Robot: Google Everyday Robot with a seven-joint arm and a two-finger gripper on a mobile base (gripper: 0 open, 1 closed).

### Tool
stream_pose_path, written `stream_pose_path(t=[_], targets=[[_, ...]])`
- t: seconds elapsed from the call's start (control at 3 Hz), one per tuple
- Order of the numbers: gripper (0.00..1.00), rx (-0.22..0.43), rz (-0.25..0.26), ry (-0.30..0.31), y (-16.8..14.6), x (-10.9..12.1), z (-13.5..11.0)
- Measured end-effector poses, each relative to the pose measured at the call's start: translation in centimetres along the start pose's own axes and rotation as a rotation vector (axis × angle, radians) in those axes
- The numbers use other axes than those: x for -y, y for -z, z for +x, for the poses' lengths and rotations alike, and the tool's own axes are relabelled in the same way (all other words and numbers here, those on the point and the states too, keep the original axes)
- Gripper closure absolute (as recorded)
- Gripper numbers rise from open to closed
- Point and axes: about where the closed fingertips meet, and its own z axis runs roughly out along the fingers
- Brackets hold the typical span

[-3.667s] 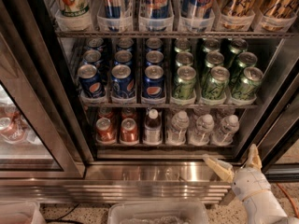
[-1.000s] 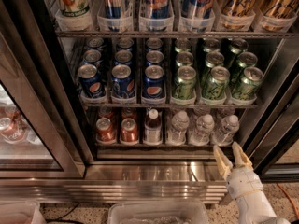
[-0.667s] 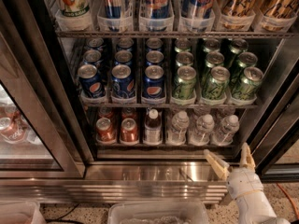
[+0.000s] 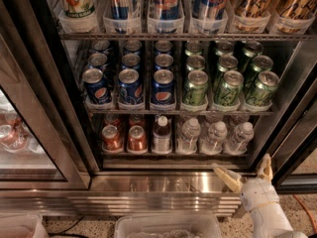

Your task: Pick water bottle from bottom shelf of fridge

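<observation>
Below water bottle [image 4: 241,136], splayed end effector [image 4: 242,165]

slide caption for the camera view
Open gripper poised at the fridge base, below the rightmost water bottle on the bottom shelf.

- The gripper [image 4: 242,163] sits in the lower right of the frame: two fingers on a white body, set wide apart in a V.
- The fingers [image 4: 226,177] are pale cream-yellow — duller than the casing behind them — and each is a flat, tapering blade with a blunt tip.
- Both fingers root in a rounded white wrist housing [image 4: 256,190], smooth and glossy, with soft grey shading at its edges.
- A thin yellowish-tan band rings the housing where it meets the arm [image 4: 271,221].
- The arm is a plain white, smooth-shelled tube — it widens toward the bottom right corner.
</observation>
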Motion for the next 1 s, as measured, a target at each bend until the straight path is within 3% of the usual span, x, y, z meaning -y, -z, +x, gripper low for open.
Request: stream_pose_path(t=[0.33,1.0], targets=[[0.14,0.0,0.0,0.0,0.0,0.0,0.0],[0.2,0.0,0.0,0.0,0.0,0.0,0.0]])
